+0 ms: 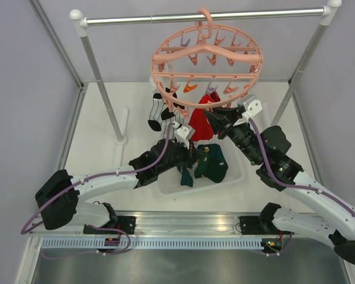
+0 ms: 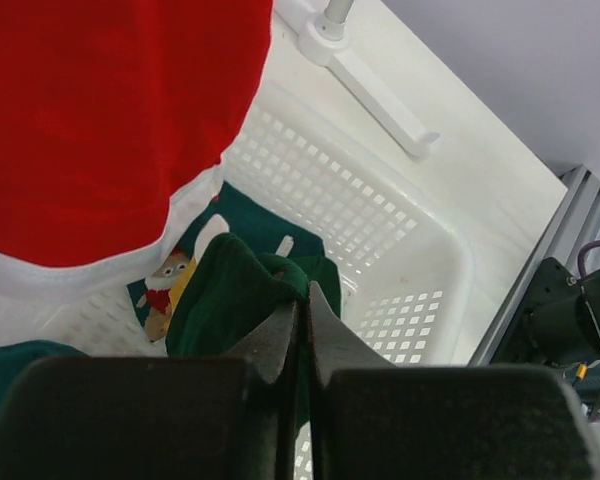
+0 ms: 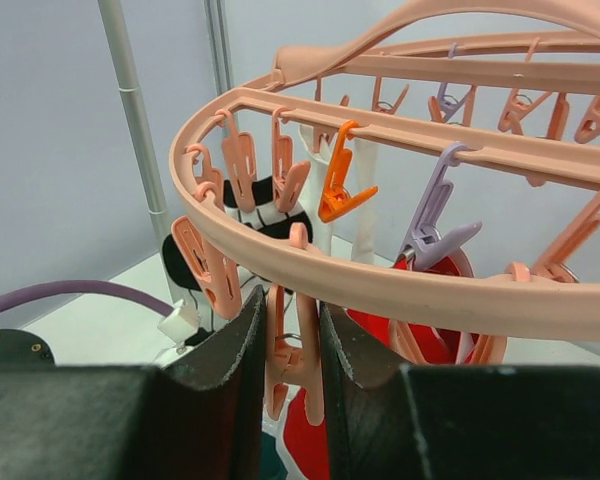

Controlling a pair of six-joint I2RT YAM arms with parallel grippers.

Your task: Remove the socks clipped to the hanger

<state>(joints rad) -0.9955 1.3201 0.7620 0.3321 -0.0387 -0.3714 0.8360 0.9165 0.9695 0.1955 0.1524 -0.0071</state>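
Red sock (image 1: 200,123) hangs from pink hanger (image 1: 157,58); my left jaws grip a green sock (image 2: 230,290), right jaws pinch a clip (image 3: 292,365).

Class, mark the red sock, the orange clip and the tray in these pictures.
red sock (image 1: 200,123): top external view, middle of its hanging body.
orange clip (image 3: 336,172): right wrist view, its upright shank.
tray (image 2: 320,190): left wrist view, bare perforated part.
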